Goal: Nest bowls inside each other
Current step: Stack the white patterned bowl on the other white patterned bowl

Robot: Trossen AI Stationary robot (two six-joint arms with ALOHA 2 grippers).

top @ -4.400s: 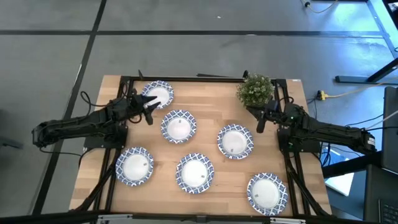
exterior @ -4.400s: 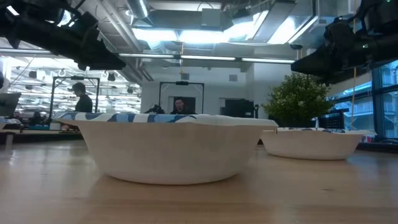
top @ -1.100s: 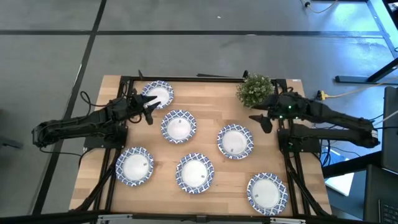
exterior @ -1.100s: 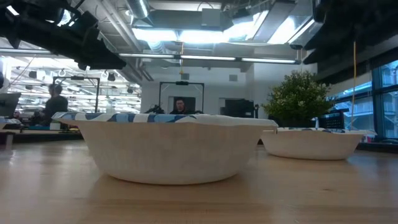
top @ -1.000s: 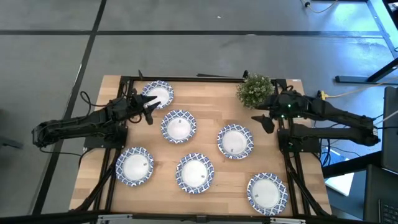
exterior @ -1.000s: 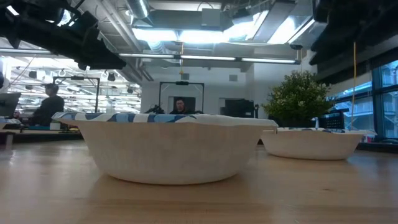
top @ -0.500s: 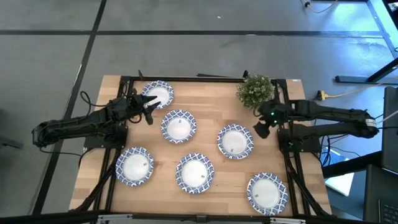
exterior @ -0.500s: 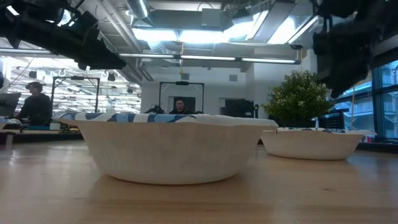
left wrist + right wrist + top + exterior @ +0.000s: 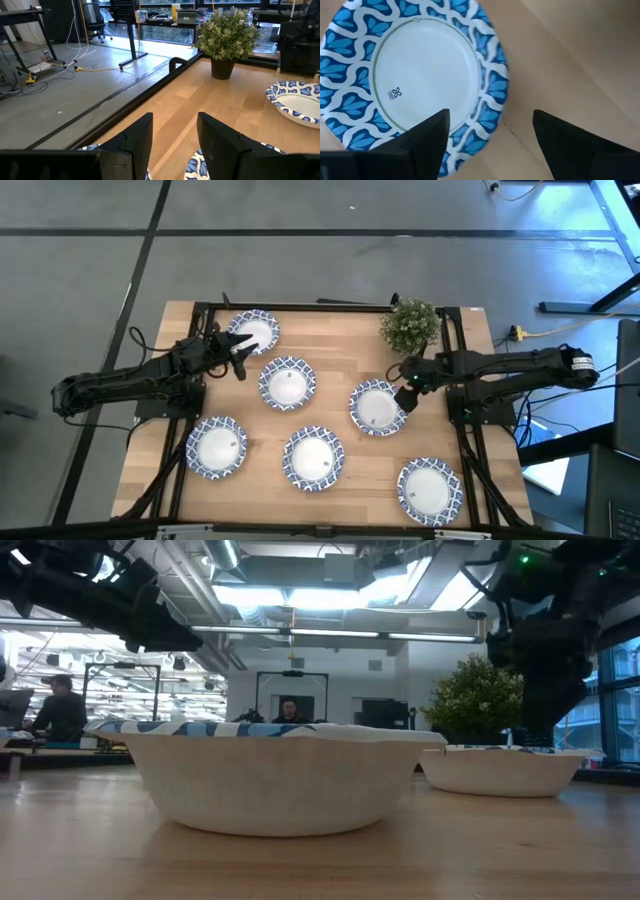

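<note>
— Bowls [image 9: 378, 407], where do they sit?

— Six of them lie singly on my wooden table [image 9: 340, 330], none inside another. One sits at the far left corner, one just right of it, one right of centre, and three along the near edge.

— And your right gripper [image 9: 404, 394]?

— I hang it above the right-of-centre bowl's [image 9: 415, 80] rim, on the side toward the potted plant [image 9: 409, 324]. Its fingers [image 9: 417, 145] stand wide apart, with that patterned rim and bare wood between them, holding nothing.

— Your left gripper [image 9: 240, 355]?

— I keep it at the far left, over the near edge of the corner bowl [image 9: 253, 332], jaws parted and empty.
</note>
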